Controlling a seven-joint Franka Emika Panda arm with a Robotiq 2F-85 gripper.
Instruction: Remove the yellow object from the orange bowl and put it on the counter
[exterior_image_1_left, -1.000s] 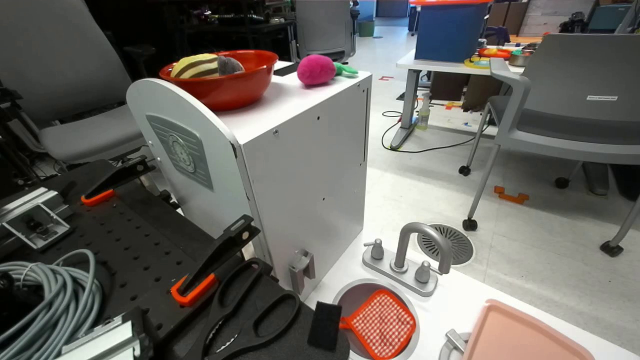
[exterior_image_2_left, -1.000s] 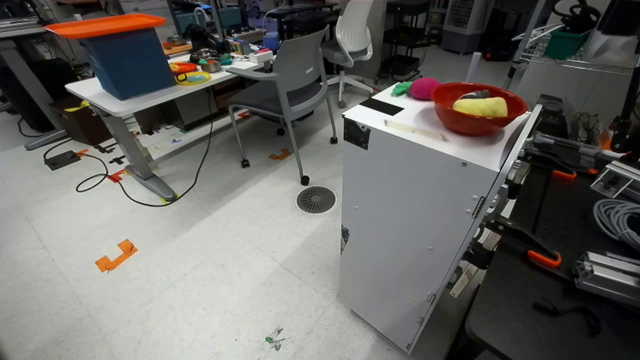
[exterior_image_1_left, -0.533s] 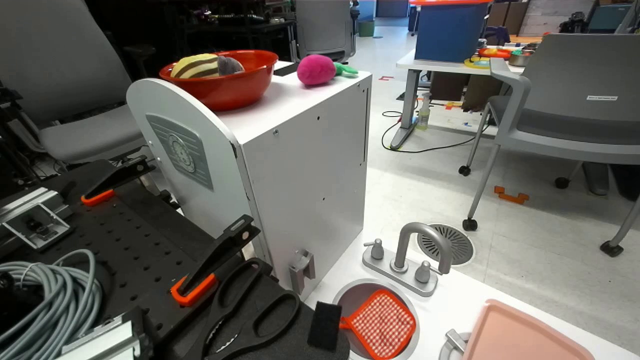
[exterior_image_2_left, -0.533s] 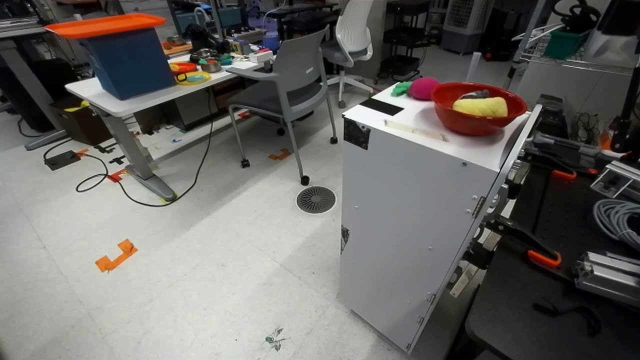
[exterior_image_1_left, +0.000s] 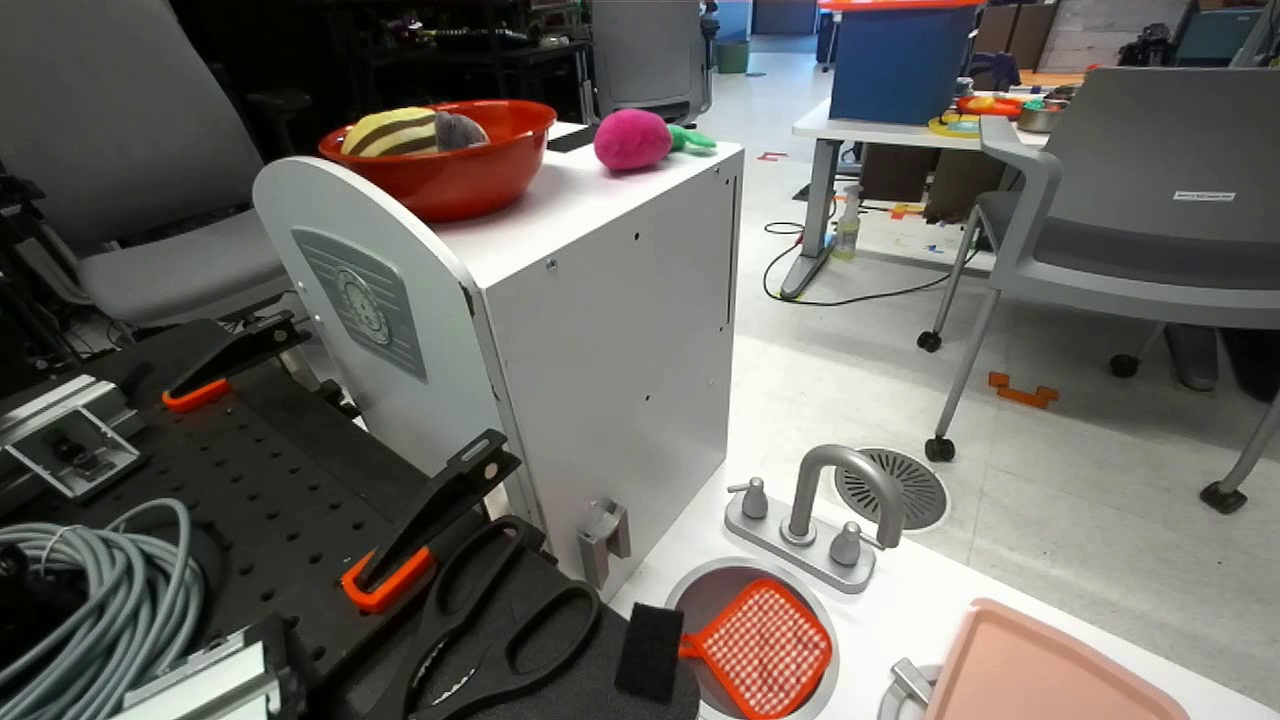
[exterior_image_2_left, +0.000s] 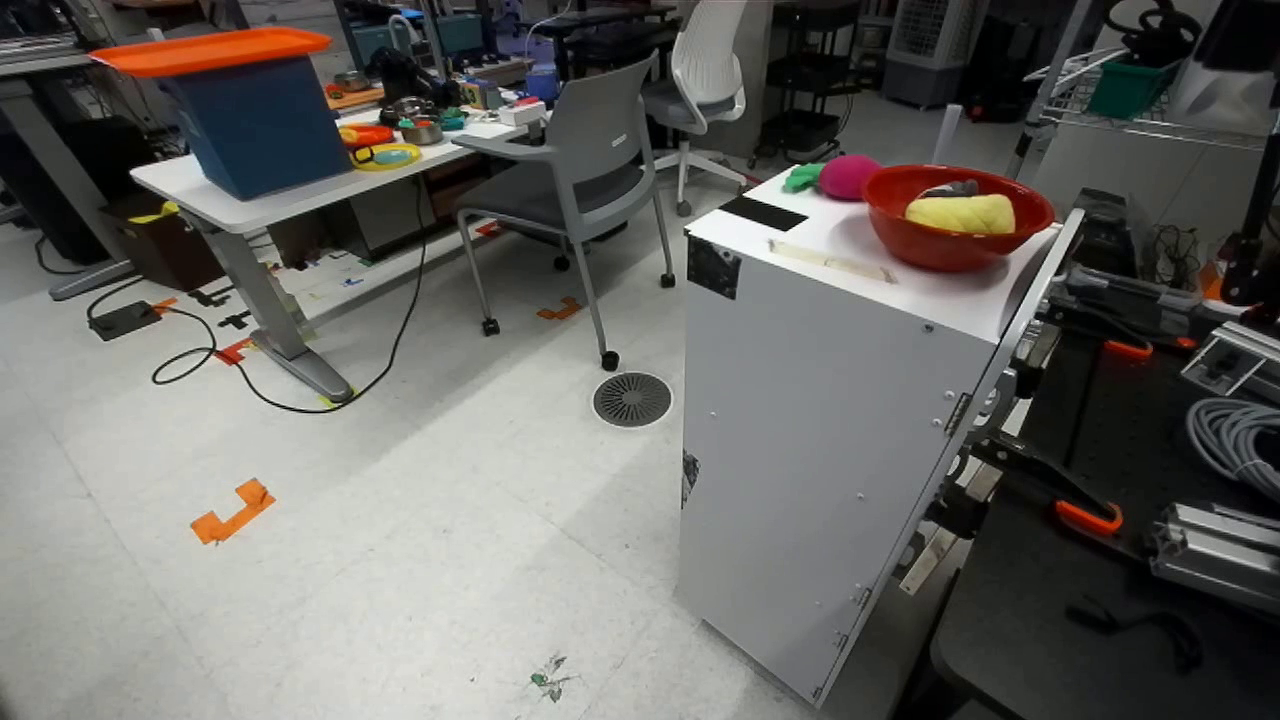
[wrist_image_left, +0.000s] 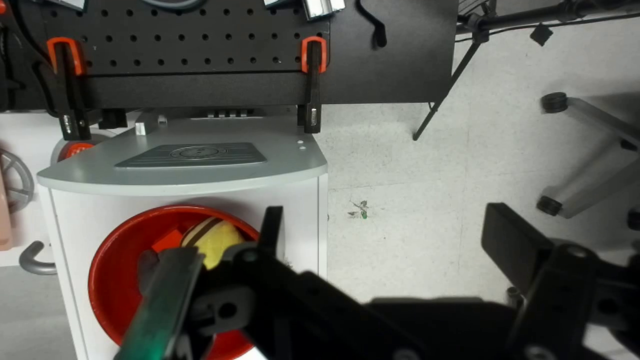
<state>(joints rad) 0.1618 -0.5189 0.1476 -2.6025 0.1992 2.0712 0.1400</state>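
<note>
Fingers (wrist_image_left: 512, 245) stand wide apart on your gripper (wrist_image_left: 384, 220), and in the wrist view you see floor (wrist_image_left: 410, 250) between them. One finger overlaps the orange bowl (wrist_image_left: 107, 280) from where you look, partly hiding it and the yellow object (wrist_image_left: 215, 242), which lies inside, toward the rounded grey panel (wrist_image_left: 295, 160) at the end of the white counter (wrist_image_left: 302, 220). In an exterior view you have the bowl upright on the counter, the yellow object's brown stripes showing over the near rim, and a grey piece (exterior_image_1_left: 460, 131) touching it; whether the two are one item, you cannot tell. A pink fuzzy ball (exterior_image_1_left: 630, 140) with a green end rests on the counter apart from the bowl, and an orange mesh strainer (exterior_image_1_left: 765, 645) overlaps the round sink (exterior_image_1_left: 712, 590) beside the faucet (exterior_image_1_left: 806, 500). In an exterior view you also find the yellow object in the bowl, with a strip of tape (exterior_image_2_left: 830, 262) and a dark patch (exterior_image_2_left: 763, 212) nearby on the counter.
</note>
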